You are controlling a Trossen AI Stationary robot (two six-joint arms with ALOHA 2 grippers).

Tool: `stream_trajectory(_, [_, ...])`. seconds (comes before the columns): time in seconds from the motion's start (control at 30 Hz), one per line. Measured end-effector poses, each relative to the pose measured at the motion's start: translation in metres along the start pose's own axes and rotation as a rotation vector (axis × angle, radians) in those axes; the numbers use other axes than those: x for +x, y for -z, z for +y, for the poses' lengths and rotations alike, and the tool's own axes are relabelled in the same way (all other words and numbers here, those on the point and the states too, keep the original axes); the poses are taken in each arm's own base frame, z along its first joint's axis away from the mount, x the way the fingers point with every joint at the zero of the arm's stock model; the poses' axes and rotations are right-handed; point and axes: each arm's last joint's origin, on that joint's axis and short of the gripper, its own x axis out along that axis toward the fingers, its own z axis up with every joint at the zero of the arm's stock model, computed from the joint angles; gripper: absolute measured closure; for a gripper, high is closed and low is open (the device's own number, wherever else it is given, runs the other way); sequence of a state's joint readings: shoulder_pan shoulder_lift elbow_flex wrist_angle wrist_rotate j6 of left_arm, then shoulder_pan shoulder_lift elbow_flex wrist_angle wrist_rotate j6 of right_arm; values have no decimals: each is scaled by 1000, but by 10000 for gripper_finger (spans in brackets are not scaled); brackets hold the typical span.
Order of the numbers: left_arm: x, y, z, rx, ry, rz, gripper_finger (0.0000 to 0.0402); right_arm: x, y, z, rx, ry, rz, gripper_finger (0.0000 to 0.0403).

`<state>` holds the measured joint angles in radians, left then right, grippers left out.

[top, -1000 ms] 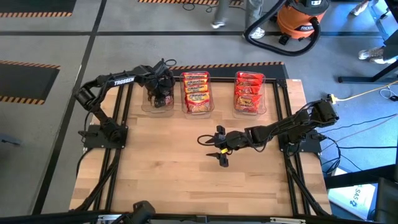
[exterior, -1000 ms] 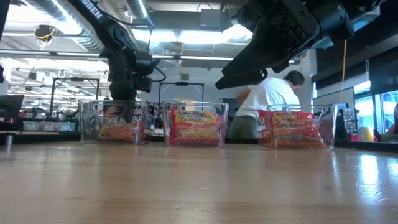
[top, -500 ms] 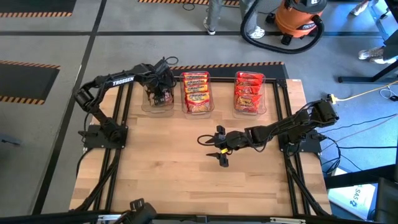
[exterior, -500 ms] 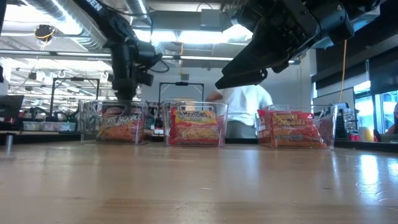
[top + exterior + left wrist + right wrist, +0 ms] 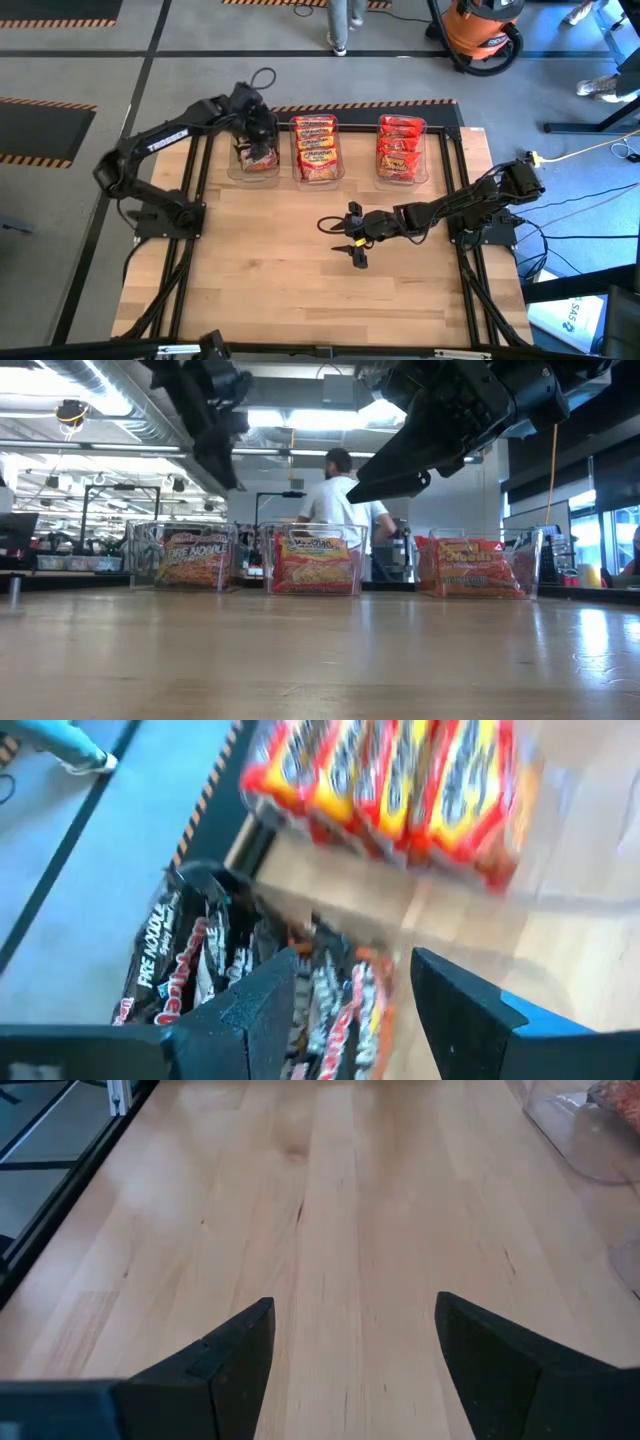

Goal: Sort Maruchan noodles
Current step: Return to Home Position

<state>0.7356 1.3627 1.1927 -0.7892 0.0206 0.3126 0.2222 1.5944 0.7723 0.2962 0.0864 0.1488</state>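
Noodle packs [image 5: 317,150] stand edgewise (long axes left-right).

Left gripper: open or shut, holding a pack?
Open, empty: left gripper fingers apart, nothing between, above the black noodle packs in the left bin. Right gripper hovers mid-table.

I see pale wood-grain worktop [image 5: 300,280]. Middle bin [image 5: 318,182] clear, holding orange-yellow packs [image 5: 317,150], red print. Left of that bin, black packs [image 5: 175,960], white-red lettering. Right of it, red packs [image 5: 400,150], yellow print.
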Motion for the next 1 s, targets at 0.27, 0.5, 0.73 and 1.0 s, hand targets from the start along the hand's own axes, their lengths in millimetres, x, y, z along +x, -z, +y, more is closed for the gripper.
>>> stream_trajectory(0.27, [-15,-21,-24,-117,115,-221,229,-3,-6,0,36,9,-2,150])
stream_trajectory(0.5, [-24,-28,-74,59,197,-254,340,-40,-20,-2,28,55,63,200])
stream_trajectory(0.73, [-46,-26,-120,181,373,-456,393,-70,-7,-8,35,61,-17,312])
stream_trajectory(1.0, [-49,16,-155,175,470,-682,397,-102,18,-15,92,17,-238,396])
